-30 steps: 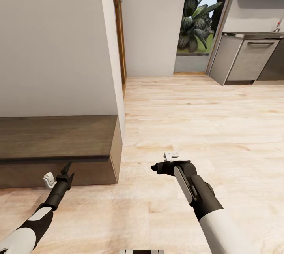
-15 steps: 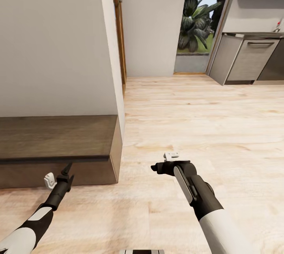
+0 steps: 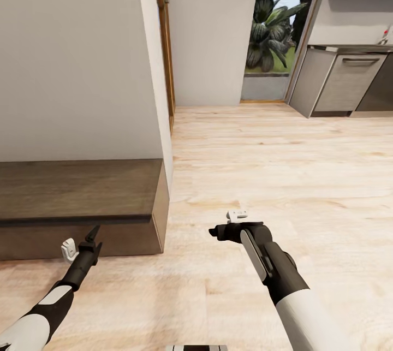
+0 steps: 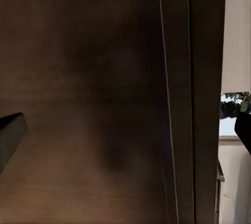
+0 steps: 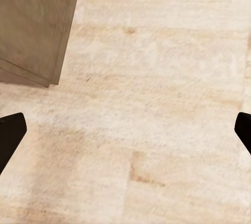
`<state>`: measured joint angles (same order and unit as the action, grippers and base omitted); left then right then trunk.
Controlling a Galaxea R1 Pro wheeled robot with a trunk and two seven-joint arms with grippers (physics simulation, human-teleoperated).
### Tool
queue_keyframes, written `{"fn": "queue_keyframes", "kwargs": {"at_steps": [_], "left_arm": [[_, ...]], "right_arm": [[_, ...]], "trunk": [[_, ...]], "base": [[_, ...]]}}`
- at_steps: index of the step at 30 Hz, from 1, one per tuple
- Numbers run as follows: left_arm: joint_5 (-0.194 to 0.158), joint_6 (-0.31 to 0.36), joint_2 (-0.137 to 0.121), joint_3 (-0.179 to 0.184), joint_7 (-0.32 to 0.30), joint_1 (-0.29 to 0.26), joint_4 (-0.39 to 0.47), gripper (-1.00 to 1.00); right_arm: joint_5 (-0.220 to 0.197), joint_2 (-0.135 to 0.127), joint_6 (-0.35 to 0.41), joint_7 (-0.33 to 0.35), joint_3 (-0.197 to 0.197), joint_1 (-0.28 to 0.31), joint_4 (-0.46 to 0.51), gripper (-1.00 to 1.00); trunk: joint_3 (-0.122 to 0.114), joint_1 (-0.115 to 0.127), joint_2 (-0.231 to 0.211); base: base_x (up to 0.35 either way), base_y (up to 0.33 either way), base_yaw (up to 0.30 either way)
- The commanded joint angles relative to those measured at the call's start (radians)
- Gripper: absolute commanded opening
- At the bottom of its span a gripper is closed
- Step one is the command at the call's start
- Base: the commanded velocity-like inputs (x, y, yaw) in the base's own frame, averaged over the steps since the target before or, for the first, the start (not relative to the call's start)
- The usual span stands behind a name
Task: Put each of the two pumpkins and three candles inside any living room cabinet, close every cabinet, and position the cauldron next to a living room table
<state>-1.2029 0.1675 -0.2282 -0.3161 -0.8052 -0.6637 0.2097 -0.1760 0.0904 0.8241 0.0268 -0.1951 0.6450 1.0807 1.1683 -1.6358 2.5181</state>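
Long, low dark-brown cabinet [image 3: 76, 198], doors apparently shut; left gripper [image 3: 91, 236] and right gripper [image 3: 214, 232] spread wide, empty.

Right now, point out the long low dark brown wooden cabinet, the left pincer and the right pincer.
Long low dark brown wooden cabinet [image 3: 76, 190]: head view, on its flat top.
Left pincer [image 3: 94, 232]: head view, between its fingertips.
Right pincer [image 3: 214, 232]: head view, at its dark fingertips.
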Motion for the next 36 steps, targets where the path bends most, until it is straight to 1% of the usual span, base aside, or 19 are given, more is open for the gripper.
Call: {"fn": "queue_keyframes", "kwargs": {"at_steps": [1, 7, 10, 18, 32, 36], "left_arm": [[-0.01, 0.01, 0.0, 0.002, -0.005, -0.001, 0.001, 1.0], [-0.01, 0.009, 0.0, 0.002, -0.009, -0.001, 0.002, 1.0], [-0.01, -0.015, 0.0, 0.002, -0.01, -0.001, 0.002, 1.0], [-0.009, -0.029, 0.0, 0.002, -0.005, -0.001, 0.002, 1.0], [-0.01, -0.031, 0.0, 0.002, -0.004, -0.001, -0.003, 1.0], [-0.01, -0.031, 0.0, 0.002, -0.004, -0.001, -0.004, 1.0]], "right_arm": [[0.0, 0.0, 0.004, 0.002, 0.0, 0.001, 0.001, 1.0], [0.0, 0.0, 0.004, 0.002, 0.0, 0.0, 0.001, 1.0], [0.0, 0.0, 0.004, 0.001, 0.0, 0.0, 0.001, 1.0], [0.0, 0.0, 0.004, 0.001, 0.0, 0.0, 0.001, 1.0], [0.0, 0.0, 0.004, 0.001, 0.0, 0.0, 0.001, 1.0], [0.0, 0.0, 0.004, 0.001, 0.0, 0.0, 0.001, 1.0]], "trunk": [[0.001, 0.0, 0.0], [0.001, 0.0, 0.0], [0.001, 0.0, 0.0], [0.001, 0.0, 0.0], [0.001, 0.0, 0.0], [0.001, 0.0, 0.0]], "base": [[0.0, 0.0, 0.0], [0.0, 0.0, 0.0], [0.047, 0.0, 0.0], [0.065, 0.0, 0.0], [0.004, 0.0, 0.0], [0.172, 0.0, 0.0]]}}
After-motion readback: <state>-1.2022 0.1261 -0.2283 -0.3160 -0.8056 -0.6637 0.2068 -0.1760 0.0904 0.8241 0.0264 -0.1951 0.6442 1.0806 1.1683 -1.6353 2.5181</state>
